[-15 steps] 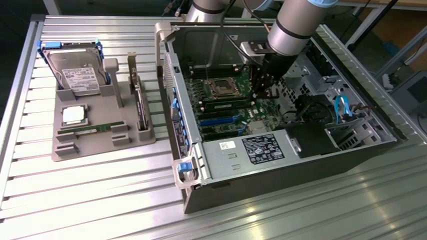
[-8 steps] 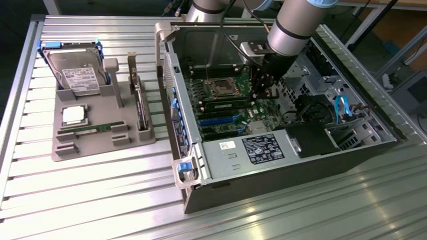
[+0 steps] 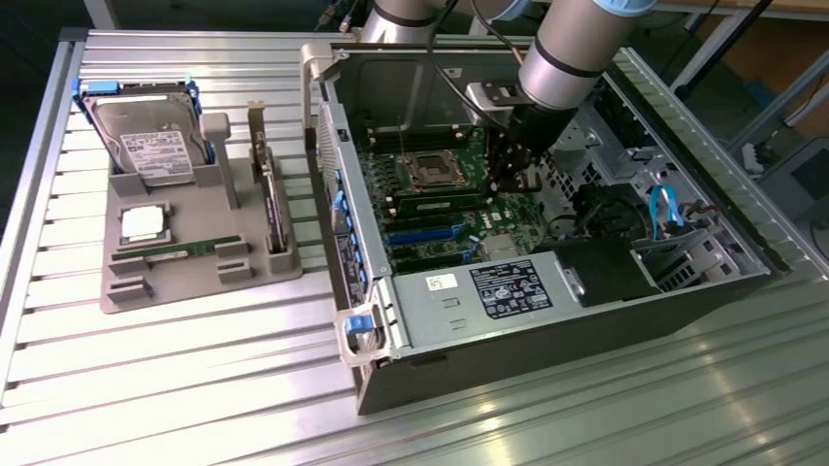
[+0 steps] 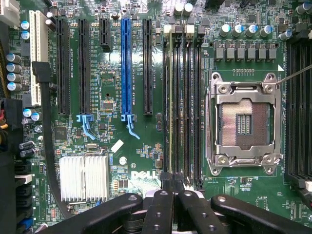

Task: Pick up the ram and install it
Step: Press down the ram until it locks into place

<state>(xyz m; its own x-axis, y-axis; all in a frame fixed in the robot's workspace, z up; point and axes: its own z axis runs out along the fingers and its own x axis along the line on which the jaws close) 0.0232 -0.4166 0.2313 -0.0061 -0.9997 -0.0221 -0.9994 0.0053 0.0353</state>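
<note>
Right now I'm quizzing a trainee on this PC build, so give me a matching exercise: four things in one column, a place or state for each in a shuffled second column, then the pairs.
1. silver hard drive with white label
2. square metal-framed processor socket
3. silver finned heatsink
4. black hand

A. shut, over the black memory slots
B. beside the white DELL lettering
C. on the grey tray outside the black computer case
D. empty, on the green motherboard

Pairs: 1-C, 2-D, 3-B, 4-A.
</note>
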